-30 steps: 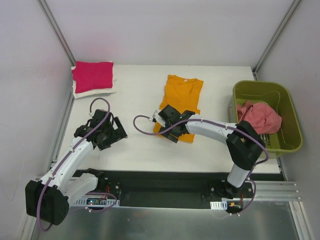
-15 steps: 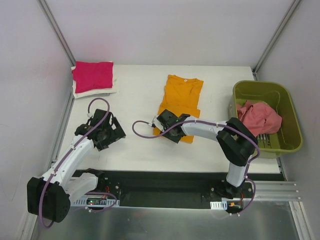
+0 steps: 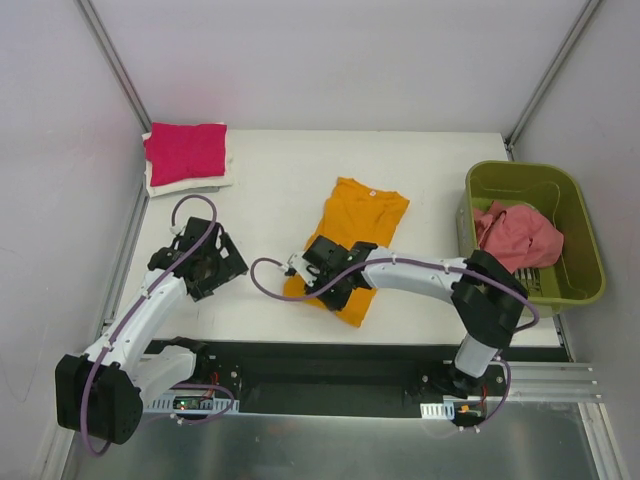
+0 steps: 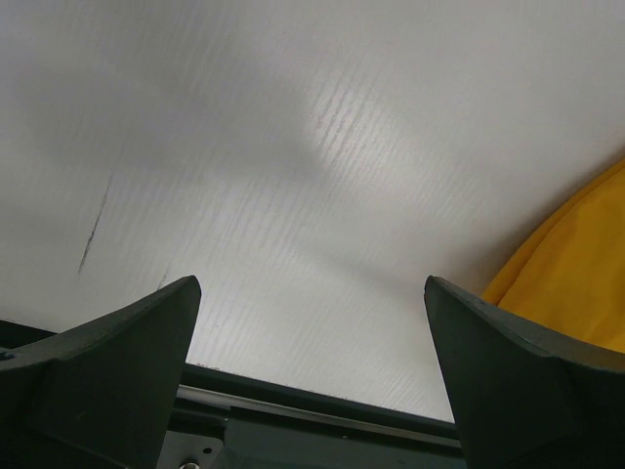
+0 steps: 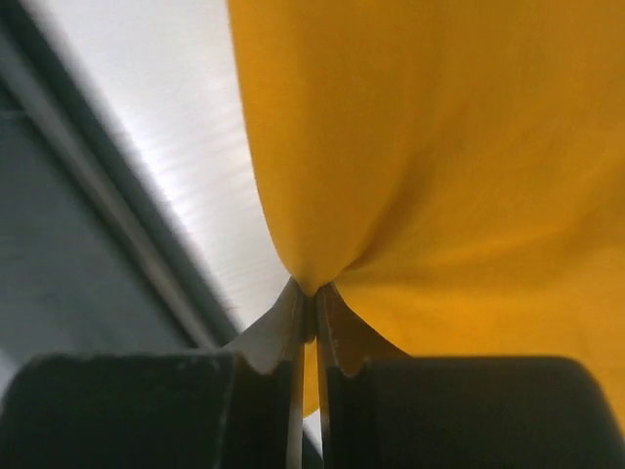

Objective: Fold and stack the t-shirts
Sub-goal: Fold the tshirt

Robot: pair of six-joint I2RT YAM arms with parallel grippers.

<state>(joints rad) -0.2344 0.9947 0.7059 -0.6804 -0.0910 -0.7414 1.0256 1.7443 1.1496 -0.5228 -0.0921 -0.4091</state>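
Orange t-shirt (image 3: 365,212) lies mid-worktop (image 3: 270,180), collar toward 12 o'clock and its hem end skewed toward 7 o'clock. The skew is there because the right jaws are pinched shut on the middle of that hem; the right wrist view shows the cloth (image 5: 439,147) gathered into a peak between the closed tips. Gripping it low at the edge looks like a way to carry the hem up over the body for a fold, or to square the shirt first. The right arm (image 3: 420,272) reaches from its base at 5 o'clock, forearm lying low and nearly level across the worktop. The left arm (image 3: 150,300) is bent at 8 o'clock, and the left jaws are spread wide over bare worktop, holding nothing, with the shirt's edge (image 4: 576,264) just beside them. The folded magenta shirt (image 3: 185,152) sits stacked at 10 o'clock. The green basket (image 3: 580,290) at 3 o'clock holds a pink garment (image 3: 515,235).
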